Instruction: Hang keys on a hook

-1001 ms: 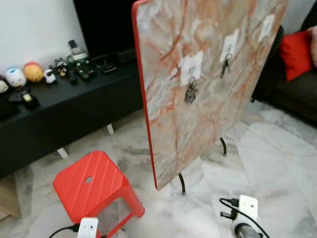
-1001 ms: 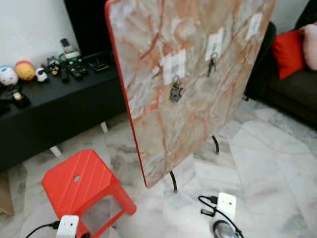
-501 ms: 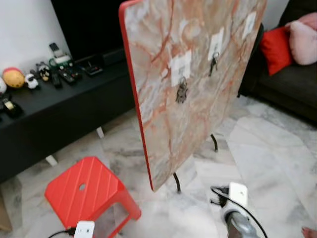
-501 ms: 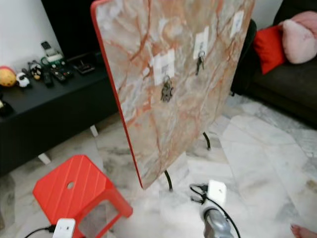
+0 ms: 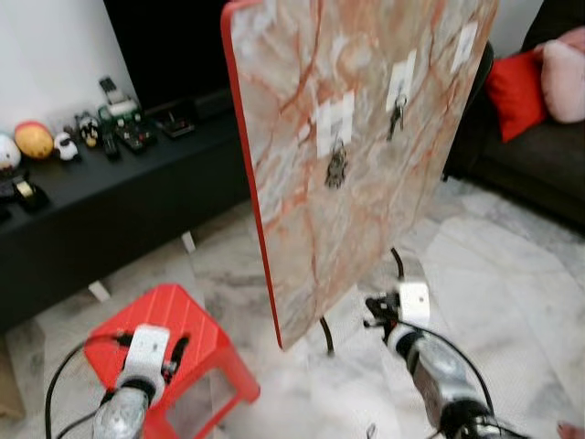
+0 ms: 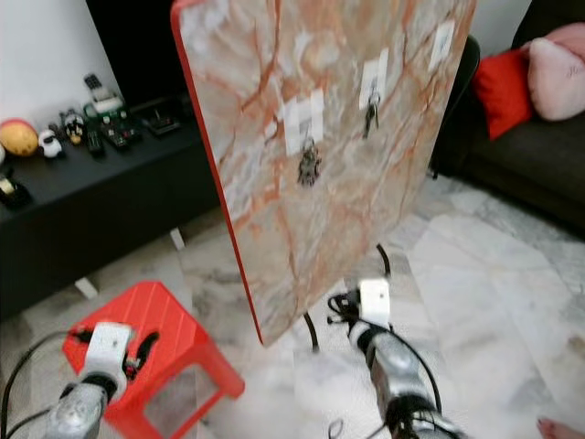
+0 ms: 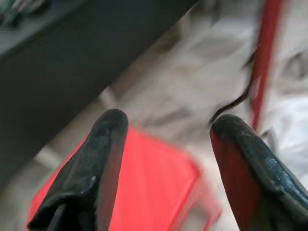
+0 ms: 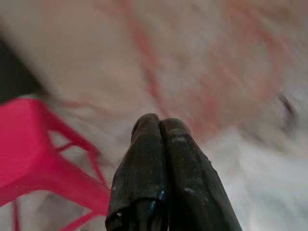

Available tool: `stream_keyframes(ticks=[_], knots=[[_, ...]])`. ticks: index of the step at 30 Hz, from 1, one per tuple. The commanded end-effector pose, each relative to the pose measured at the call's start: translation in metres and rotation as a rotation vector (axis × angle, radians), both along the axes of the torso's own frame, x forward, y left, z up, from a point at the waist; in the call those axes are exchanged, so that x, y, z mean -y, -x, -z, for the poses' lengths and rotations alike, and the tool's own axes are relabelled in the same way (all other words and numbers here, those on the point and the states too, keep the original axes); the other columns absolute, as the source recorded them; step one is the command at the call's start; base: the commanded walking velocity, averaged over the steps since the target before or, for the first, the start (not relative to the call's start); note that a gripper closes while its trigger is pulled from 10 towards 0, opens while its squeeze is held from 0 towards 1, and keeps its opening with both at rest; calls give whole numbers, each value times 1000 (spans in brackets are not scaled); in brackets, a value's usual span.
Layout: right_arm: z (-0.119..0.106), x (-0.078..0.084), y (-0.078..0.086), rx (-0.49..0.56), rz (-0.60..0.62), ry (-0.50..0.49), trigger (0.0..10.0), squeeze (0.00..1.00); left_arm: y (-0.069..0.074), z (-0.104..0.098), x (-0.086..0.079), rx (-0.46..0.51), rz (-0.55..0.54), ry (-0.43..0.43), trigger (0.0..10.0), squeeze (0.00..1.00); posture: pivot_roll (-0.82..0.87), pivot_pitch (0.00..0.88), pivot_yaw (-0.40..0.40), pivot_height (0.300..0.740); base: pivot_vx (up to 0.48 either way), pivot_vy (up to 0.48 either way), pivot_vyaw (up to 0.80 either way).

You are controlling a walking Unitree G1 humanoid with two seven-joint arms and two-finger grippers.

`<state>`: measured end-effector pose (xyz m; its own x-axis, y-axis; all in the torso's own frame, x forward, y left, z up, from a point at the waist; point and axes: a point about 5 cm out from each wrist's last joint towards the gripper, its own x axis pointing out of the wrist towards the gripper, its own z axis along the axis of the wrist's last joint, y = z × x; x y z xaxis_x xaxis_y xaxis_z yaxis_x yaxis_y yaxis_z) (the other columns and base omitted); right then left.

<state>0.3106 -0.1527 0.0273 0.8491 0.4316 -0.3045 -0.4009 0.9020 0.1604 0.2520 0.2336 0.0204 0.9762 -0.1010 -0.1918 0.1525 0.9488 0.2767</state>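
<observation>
1. Left eye view takes in the big marble-patterned board [image 5: 366, 137] with a red edge, stood on end on the pale marble floor [image 5: 512, 274]. White hook plates sit on its face: a bunch of keys [image 5: 336, 169] hangs at the left one, and a second set of keys [image 5: 396, 114] hangs at about 2 o'clock from it.
2. At 9 o'clock from the board runs a black tabletop [image 5: 101, 183] with small toys; at 7 o'clock stands a red stool [image 5: 183, 338]; at 3 o'clock a dark sofa [image 5: 539, 155] with cushions.
3. Both bunches look dark, small and dangling free, but I judge the hanging itself still to be done and the arms clear of the board. Any next move would be a reach toward the board to handle the keys.
4. Right end effector [image 8: 161, 159] is low before the board, fingers pressed together on nothing visible.
5. Left end effector [image 7: 168, 144] hovers over the stool, fingers spread and empty.
</observation>
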Motion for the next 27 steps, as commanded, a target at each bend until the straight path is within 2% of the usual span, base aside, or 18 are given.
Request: stream_keyframes(ticks=[1,4,5,6,7,8,13,14,15,18,20,22,25,27], knots=[[-16,-3,-6,67,-120,10,10000,0,0,-7,5,15,66,2,10000,0,26,0,2,740,0,0,0],[-29,-1,-8,101,-235,56,10000,0,-5,-24,8,73,134,-35,10000,0,22,0,4,740,0,0,0],[-34,-1,-7,113,-290,73,10000,0,-6,-31,11,86,170,-31,10000,0,18,0,4,740,0,0,0],[-34,-1,-7,113,-290,73,10000,0,-6,-31,11,86,170,-31,10000,0,18,0,4,740,0,0,0],[-40,-1,-4,125,-367,71,10000,0,-6,-38,19,83,235,-12,10000,0,16,0,4,740,0,0,0],[-40,-1,-4,125,-367,71,10000,0,-6,-38,19,83,235,-12,10000,0,16,0,4,740,0,0,0],[-54,-7,3,138,-533,93,10000,0,-3,-50,43,18,438,61,10000,0,12,0,5,740,0,0,0],[-60,-15,6,150,-589,48,10000,0,-1,-49,50,-22,506,61,10000,0,9,0,5,740,0,0,0],[-62,-19,8,155,-614,21,10000,0,-1,-49,53,-36,530,69,10000,0,9,0,4,740,0,0,0],[-65,-23,10,158,-642,-7,10000,0,0,-50,57,-50,553,84,10000,0,9,0,4,740,0,0,0],[-70,-32,11,174,-669,-13,10000,0,-1,-54,65,-65,609,92,10000,0,15,0,-2,740,0,0,0],[-72,-37,8,184,-653,-25,10000,0,-3,-57,67,-71,618,107,10000,0,14,0,-4,740,0,0,0],[-82,-47,10,192,-650,-117,10000,0,-4,-65,69,-86,640,134,10000,0,17,0,-8,740,0,0,0],[-83,-51,13,190,-670,-118,10000,0,-5,-70,72,-94,663,147,10000,0,18,0,-8,740,0,0,0]])
